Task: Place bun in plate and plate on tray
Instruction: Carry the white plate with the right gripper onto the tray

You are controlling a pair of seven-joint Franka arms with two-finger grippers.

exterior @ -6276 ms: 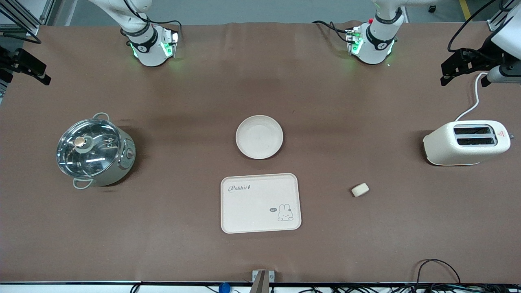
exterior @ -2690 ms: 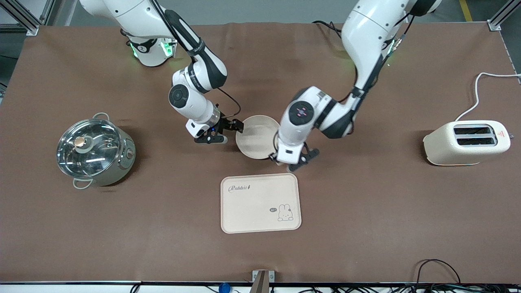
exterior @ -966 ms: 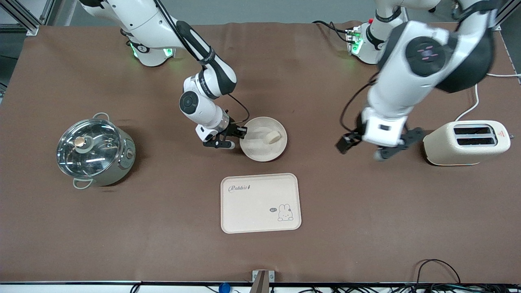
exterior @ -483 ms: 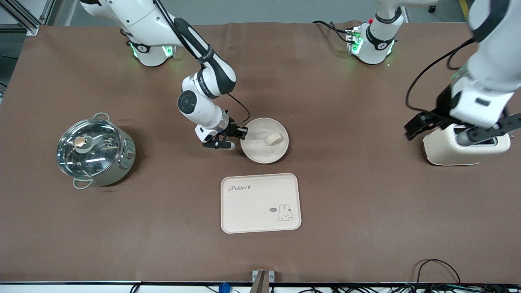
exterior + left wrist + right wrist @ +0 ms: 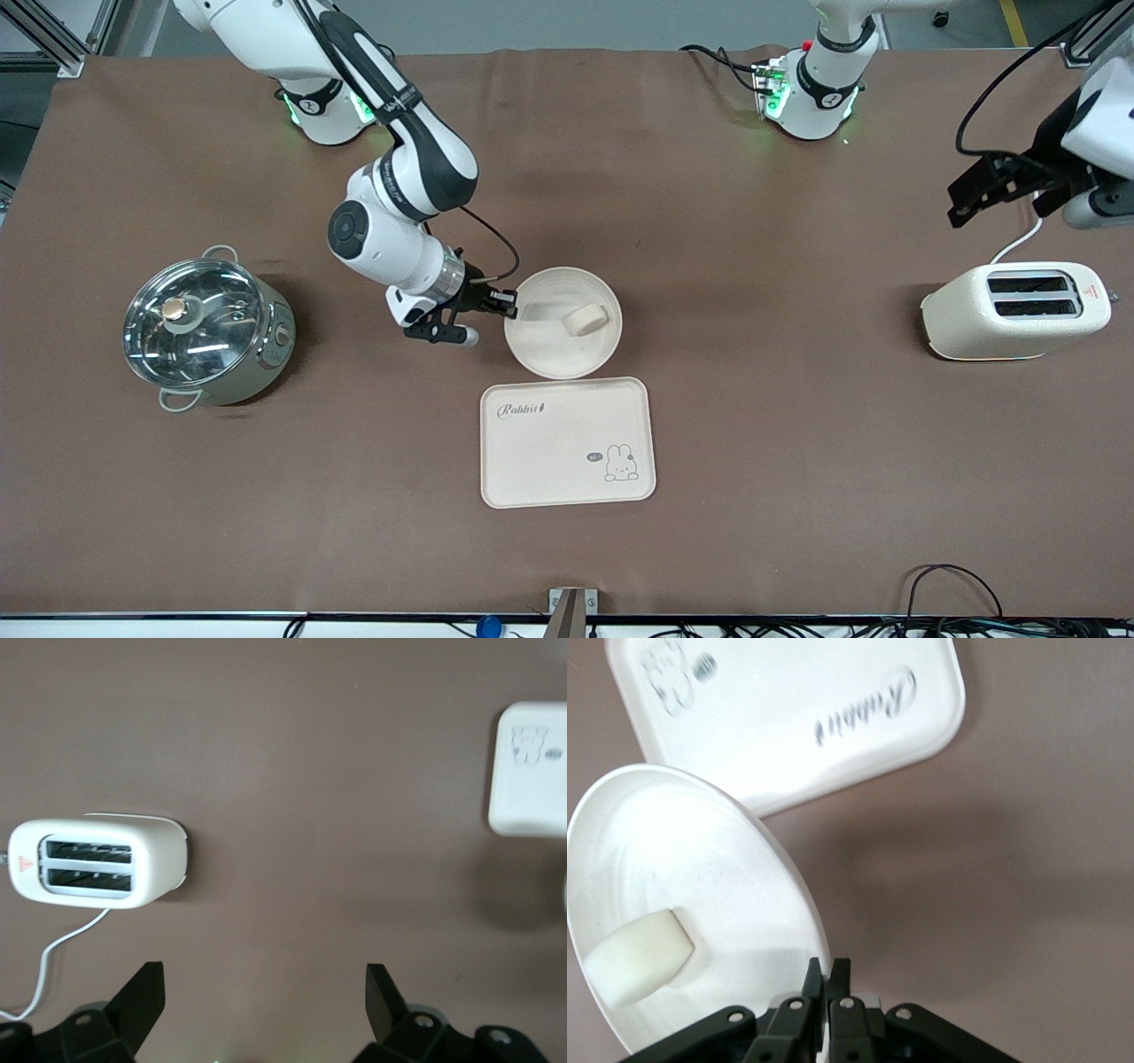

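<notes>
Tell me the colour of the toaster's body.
Cream-white. The toaster with two dark slots on top shows best in the front view.

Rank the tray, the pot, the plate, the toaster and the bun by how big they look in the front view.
1. Cream rectangular rabbit tray
2. Steel glass-lidded pot and cream two-slot toaster, too alike to rank
3. Round cream-white plate, lifted, so slightly enlarged
4. Pale oblong bun

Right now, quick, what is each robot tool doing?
Right tool: closed on the plate rim, bun inside it.
Left tool: open, holding nothing, up near the toaster.
</notes>
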